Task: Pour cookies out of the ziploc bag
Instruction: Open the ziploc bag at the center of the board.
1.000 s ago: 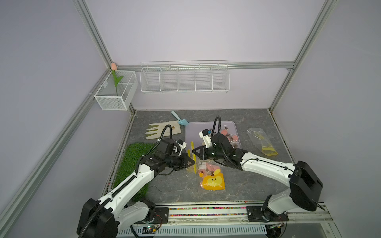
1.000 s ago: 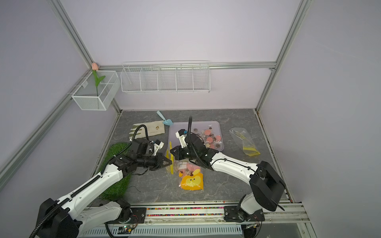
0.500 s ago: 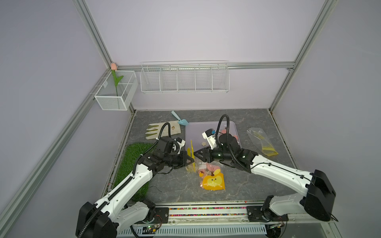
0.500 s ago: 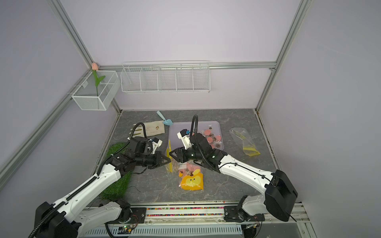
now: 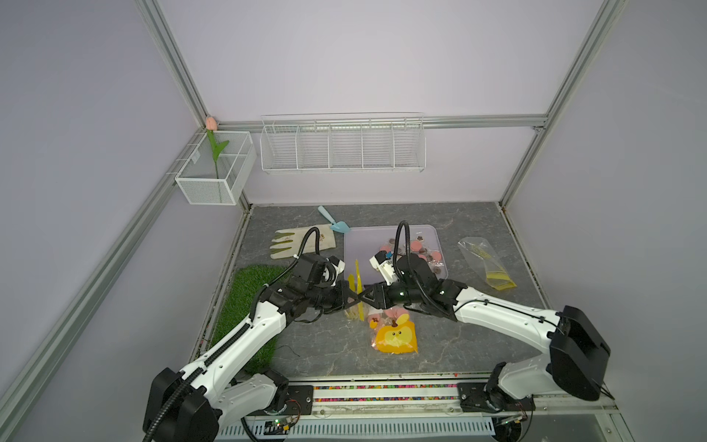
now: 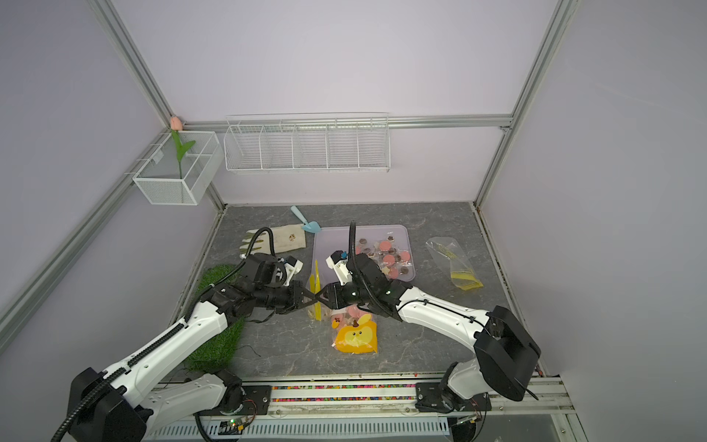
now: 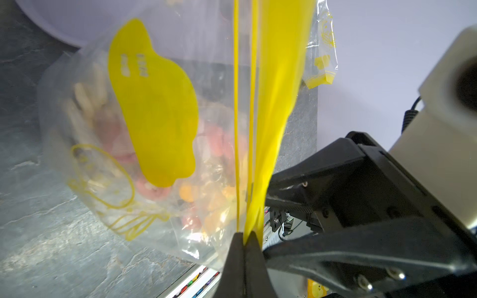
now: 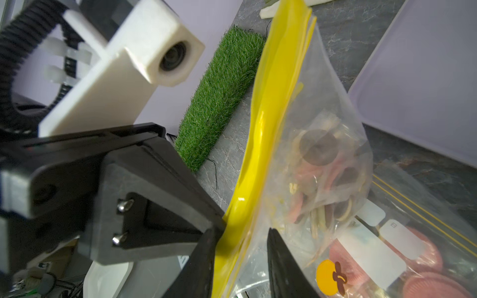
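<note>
Two pincers of mine meet at the ziploc bag (image 7: 154, 123), just near the tray's (image 5: 354, 248) near-left corner. My left pincer (image 7: 244, 240) is clamped on its yellow zip strip (image 7: 271, 103); my right pincer (image 8: 240, 231) stands apart, straddling it. Cookies (image 8: 318, 151) sit inside the bag.

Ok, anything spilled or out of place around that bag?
No visible spill: loose cookies lie only in the tray. The odd part is the grip: the left gripper pinches the yellow strip of the bag, while the right gripper straddles it with jaws apart. An empty bag lies on the table beside the tray.
</note>
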